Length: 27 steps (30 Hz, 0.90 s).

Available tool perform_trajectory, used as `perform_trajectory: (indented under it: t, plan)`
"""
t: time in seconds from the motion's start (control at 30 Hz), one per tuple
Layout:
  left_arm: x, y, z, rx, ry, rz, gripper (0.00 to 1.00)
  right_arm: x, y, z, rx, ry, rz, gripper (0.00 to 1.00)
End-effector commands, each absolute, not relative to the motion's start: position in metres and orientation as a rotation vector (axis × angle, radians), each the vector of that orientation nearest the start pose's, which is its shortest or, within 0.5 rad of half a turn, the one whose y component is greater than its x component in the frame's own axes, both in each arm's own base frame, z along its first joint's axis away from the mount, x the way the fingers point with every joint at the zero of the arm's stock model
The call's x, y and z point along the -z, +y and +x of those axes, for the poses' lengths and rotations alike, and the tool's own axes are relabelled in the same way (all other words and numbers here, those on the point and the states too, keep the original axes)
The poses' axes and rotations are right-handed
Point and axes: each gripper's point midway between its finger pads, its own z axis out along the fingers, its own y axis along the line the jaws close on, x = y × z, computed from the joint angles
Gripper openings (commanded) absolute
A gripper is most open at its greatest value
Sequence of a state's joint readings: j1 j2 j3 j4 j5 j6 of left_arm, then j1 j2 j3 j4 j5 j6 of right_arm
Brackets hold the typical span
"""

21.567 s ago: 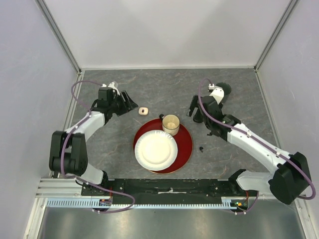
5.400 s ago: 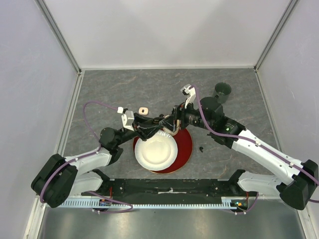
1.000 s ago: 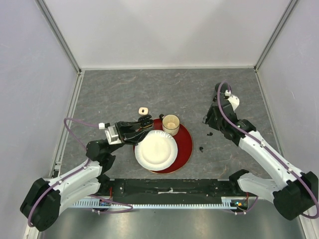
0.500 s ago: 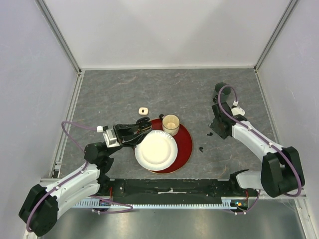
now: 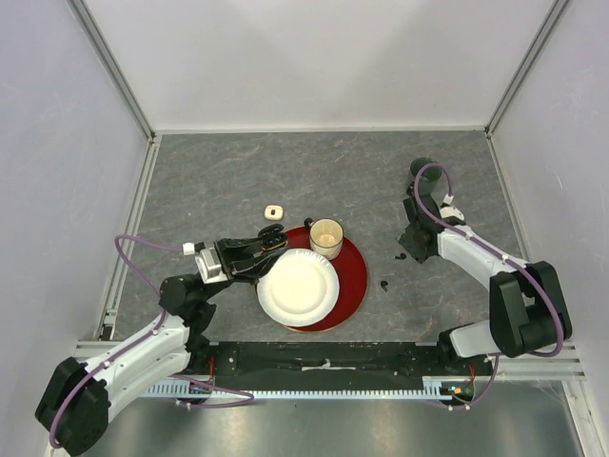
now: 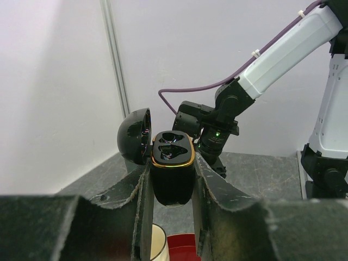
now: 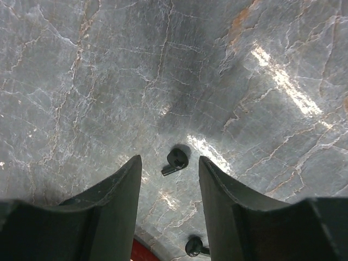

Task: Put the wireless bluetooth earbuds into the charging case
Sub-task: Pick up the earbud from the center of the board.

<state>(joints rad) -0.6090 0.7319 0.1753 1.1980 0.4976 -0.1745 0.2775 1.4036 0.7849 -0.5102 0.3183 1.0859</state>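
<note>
Right now my left end effector (image 6: 172, 182) is clamped on the charging case (image 6: 172, 160). Its pads press the case's two flanks. The lid is hinged back and the two seats face up. They are too dark for me to tell whether either is filled.

My right end effector (image 7: 169, 159) hangs low over the grey surface (image 7: 81, 65) with its jaws apart. One black earbud (image 7: 176, 159) lies in the gap between them and touches neither finger. It rests on its side, rounded head up-right and short stem pointing down-left. A second black earbud (image 7: 194, 246) lies nearer the red tray (image 5: 358, 271), well apart from the case. I cannot pick out any white buds.

I judge the bud to be nearly weightless, with a hard, glossy, curved shell. That is the kind of thing that squirts out sideways if the pinch lands off-centre or closes hard. The head is the widest part, so I would close across it where it meets the stem. My fingertips should be almost on the surface and the squeeze gentle. The stem should stay free, since it has to enter its seat first, and that will need a careful twist of my wrist.
</note>
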Motion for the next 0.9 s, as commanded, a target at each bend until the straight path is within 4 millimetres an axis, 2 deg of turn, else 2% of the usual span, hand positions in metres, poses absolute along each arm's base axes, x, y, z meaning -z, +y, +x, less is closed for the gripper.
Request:
perform_trajectory:
  t: [0.0, 0.43, 0.87]
  plan:
    - [-0.317, -0.223, 0.171, 0.903, 0.802, 0.649, 0.02, -0.037, 0.068, 0.301, -0.09, 2.36, 1.129, 0.53]
    - [-0.31, -0.222, 0.175, 0.895, 0.826, 0.64, 0.02, -0.023, 0.071, 0.297, -0.084, 2.391, 1.153, 0.48]
    - [-0.308, -0.224, 0.177, 0.897, 0.839, 0.641, 0.02, -0.013, 0.066, 0.29, -0.037, 2.409, 1.151, 0.37]
